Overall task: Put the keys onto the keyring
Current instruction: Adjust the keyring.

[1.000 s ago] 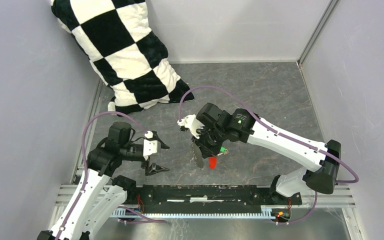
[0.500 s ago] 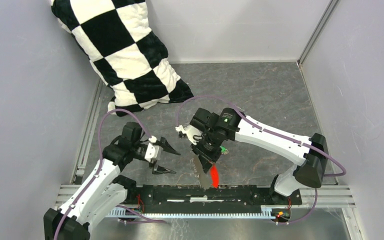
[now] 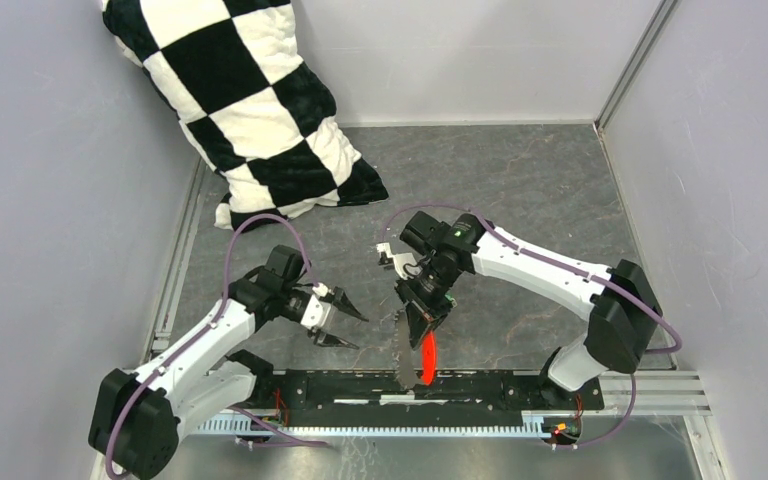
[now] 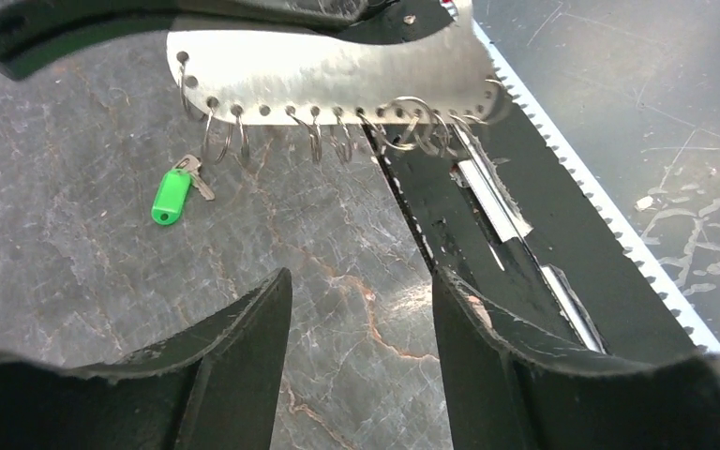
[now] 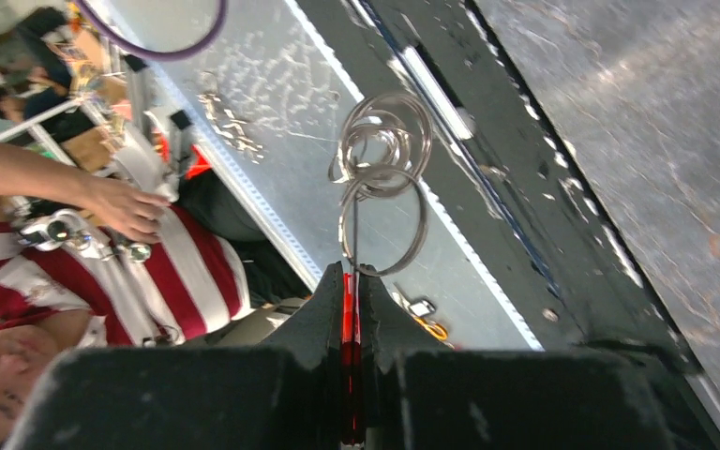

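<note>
My right gripper is shut on the keyring's red tag, which hangs over the table's near edge beside a silvery strip. The right wrist view has the red tag pinched between the fingers, with thin metal rings sticking out past them. In the left wrist view the silvery strip carries several rings along its edge. A green-headed key lies on the table beyond it. My left gripper stands open and empty just left of the keyring, its fingers apart over bare table.
A black-and-white checkered pillow leans in the back left corner. A black rail with a toothed white strip runs along the near edge. Grey walls close in both sides. A person in a red-striped shirt shows past the table in the right wrist view.
The left arm has moved right toward the keyring and its jaws have narrowed. The right gripper has swung the keyring lower, toward the near edge.
</note>
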Controlling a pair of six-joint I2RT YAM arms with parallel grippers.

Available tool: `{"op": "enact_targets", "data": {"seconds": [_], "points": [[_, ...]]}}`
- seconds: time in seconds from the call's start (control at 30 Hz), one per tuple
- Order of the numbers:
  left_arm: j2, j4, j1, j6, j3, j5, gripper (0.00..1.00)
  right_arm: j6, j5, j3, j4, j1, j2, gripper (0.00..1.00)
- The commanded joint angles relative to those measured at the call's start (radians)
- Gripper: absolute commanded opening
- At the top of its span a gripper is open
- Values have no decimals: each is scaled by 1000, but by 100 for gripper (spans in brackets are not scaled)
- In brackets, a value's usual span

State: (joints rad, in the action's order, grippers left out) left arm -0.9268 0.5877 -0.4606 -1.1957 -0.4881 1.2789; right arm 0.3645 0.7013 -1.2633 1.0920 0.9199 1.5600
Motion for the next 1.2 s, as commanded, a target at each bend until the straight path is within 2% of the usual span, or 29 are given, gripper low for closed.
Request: {"op": "enact_targets", "data": {"seconds": [0.0, 0.17, 0.67, 0.83, 1.17], "points": [[19, -30, -6, -60, -48, 11, 61, 108, 183, 45, -182, -10, -16, 1], [63, -30, -39, -61, -35, 19, 55, 15, 185, -81, -111, -10, 59, 1], [81, -29, -97, -47, -21, -29, 38, 19, 244, -91, -188, -19, 88, 0], [72, -30, -106, -9, -31, -37, 27, 24, 239, -96, -195, -33, 87, 0], [111, -33, -108, 38, -14, -96, 28, 24, 240, -77, -216, -48, 75, 1]]}}
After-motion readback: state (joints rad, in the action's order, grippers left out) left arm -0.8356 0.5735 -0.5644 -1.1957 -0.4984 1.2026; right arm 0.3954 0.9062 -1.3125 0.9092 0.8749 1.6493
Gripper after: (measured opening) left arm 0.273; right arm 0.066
